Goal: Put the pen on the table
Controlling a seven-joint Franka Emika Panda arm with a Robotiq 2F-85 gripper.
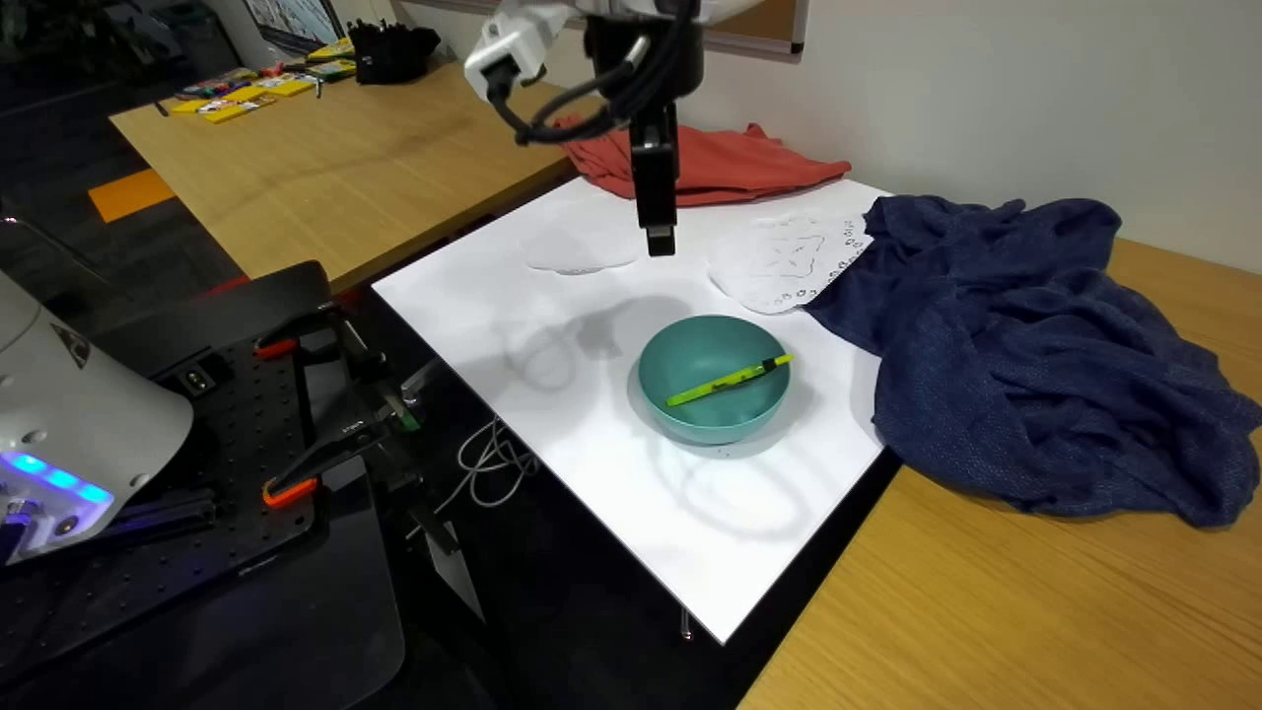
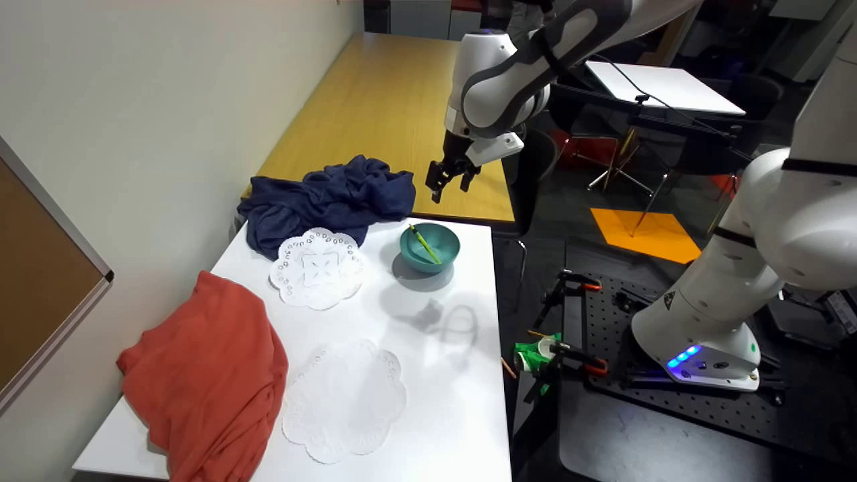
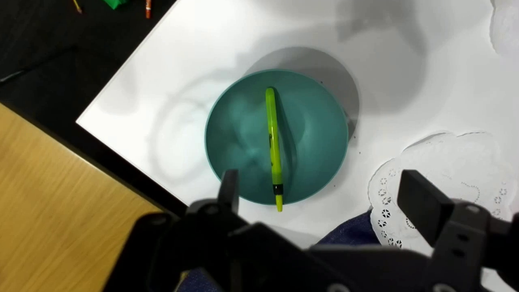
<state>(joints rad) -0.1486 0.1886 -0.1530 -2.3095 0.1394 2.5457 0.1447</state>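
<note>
Looks like square one — pen (image 3: 274,140) rests in the bowl (image 3: 320,129), end effector (image 3: 321,186) gapes wide and empty, whole transfer to the surface (image 3: 194,52) remains.

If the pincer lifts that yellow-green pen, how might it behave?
The pen is probably stiff, being straight, and likely light, being slim. In the bowl with one end past its rim, it may slide or pivot if nudged.

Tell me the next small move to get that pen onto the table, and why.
Probably shift the open claw over the pen, centring it between the fingers before any descent. The pen lies in the teal bowl with one end past the rim, and in the wrist view it shows off-centre, nearer one finger; the claw holds nothing.
</note>
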